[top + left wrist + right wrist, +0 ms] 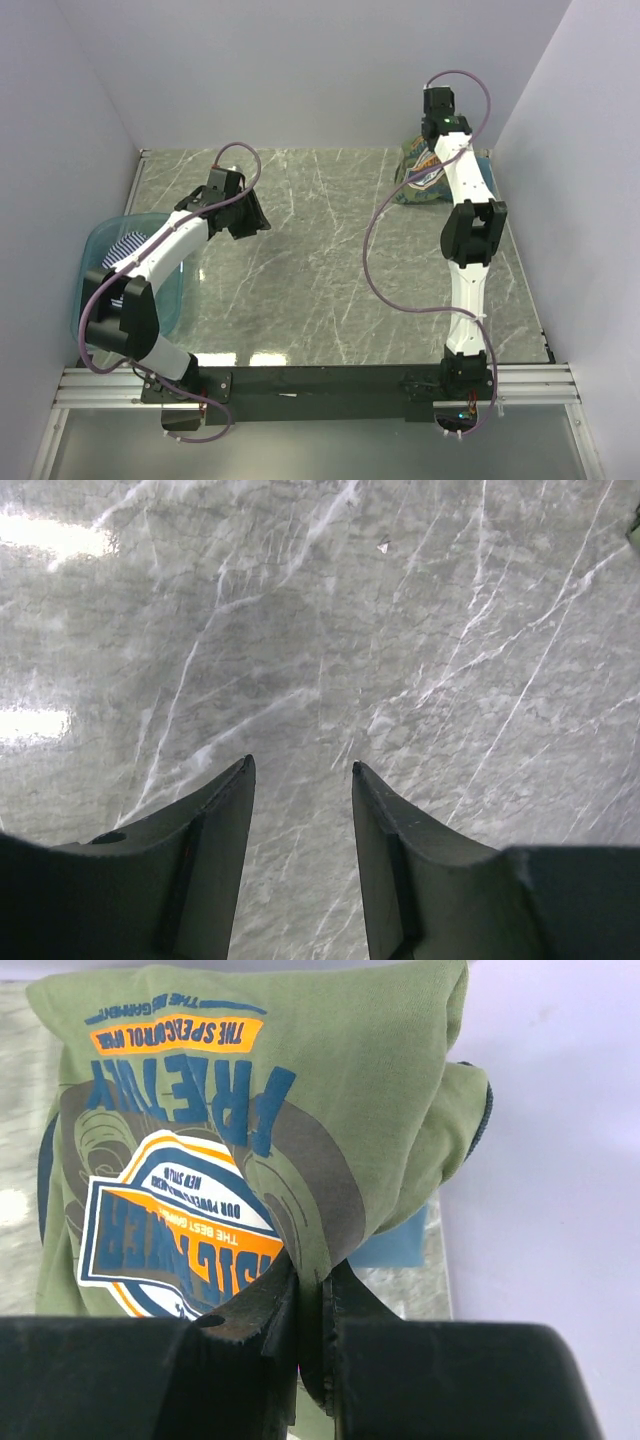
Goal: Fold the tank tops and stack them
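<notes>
The olive-green tank top (250, 1110) with its oval printed graphic is bunched in the far right corner of the table (413, 178). My right gripper (318, 1280) is shut on a fold of it. A teal-blue tank top (395, 1247) lies under it, with only a strip showing, and an edge peeks out in the top view (484, 158). The navy-and-white striped tank top (130, 246) lies in the tub on the left. My left gripper (300, 767) is open and empty above bare marble, left of the table's middle (258, 222).
A translucent teal plastic tub (93, 250) sits at the table's left edge under my left arm. White walls close in the table on the left, back and right. The olive top lies close to the right wall (560, 1160).
</notes>
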`<action>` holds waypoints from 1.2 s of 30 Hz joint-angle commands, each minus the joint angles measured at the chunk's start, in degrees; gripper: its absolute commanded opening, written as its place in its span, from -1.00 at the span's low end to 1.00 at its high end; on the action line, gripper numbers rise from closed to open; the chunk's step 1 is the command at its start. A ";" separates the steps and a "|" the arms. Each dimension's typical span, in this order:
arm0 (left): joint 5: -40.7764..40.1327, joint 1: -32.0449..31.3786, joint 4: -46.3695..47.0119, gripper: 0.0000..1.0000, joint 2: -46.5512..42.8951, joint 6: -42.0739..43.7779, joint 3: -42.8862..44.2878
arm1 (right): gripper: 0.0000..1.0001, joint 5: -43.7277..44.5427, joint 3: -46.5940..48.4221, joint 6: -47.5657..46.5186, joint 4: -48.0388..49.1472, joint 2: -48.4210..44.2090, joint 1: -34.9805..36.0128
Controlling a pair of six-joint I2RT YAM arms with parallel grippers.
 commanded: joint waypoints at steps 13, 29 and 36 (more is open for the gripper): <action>2.57 0.24 1.33 0.00 1.87 2.14 2.01 | 0.70 -0.26 -1.80 6.74 1.04 -4.96 -8.73; -5.42 3.22 -0.24 0.09 -5.93 -2.08 0.61 | 0.81 -10.45 -34.73 30.04 8.49 -33.14 5.22; -23.44 17.35 -11.23 0.21 -17.45 -13.05 -1.50 | 0.82 -13.96 -55.23 35.23 18.16 -42.93 25.79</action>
